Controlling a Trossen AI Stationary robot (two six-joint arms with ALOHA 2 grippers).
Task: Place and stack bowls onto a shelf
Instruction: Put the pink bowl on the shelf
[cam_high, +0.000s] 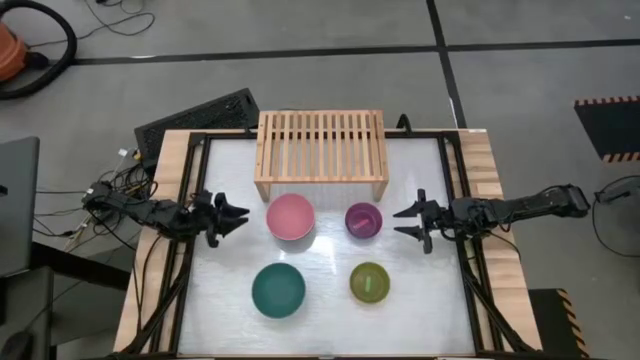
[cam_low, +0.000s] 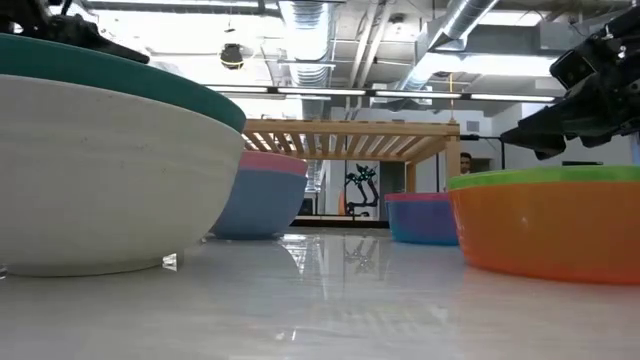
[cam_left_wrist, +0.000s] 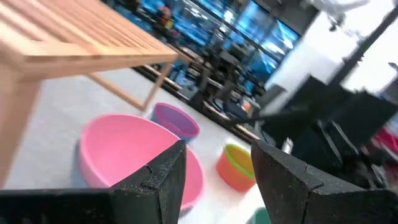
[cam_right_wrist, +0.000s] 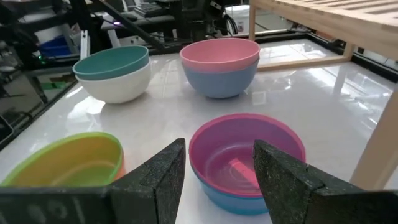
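Note:
Four two-bowl stacks stand on the white table in front of the light-wood shelf (cam_high: 320, 150). Pink sits in blue-grey (cam_right_wrist: 219, 65), teal in cream-white (cam_right_wrist: 115, 71), purple in cyan (cam_right_wrist: 245, 158), and olive-green in orange-red (cam_right_wrist: 68, 162). My left gripper (cam_high: 243, 216) hovers open just left of the pink bowl (cam_high: 290, 216), which lies ahead of it in the left wrist view (cam_left_wrist: 124, 152). My right gripper (cam_high: 397, 222) hovers open just right of the purple bowl (cam_high: 363, 219), and its fingers point at that bowl (cam_right_wrist: 217, 146). Neither gripper touches a bowl.
The shelf's slatted top (cam_left_wrist: 81, 37) is bare and stands on side legs at the table's far edge. A black slatted panel (cam_high: 195, 115) lies beyond the far-left corner. Black rails (cam_high: 480, 170) frame the table. Open table surface lies between the bowl stacks.

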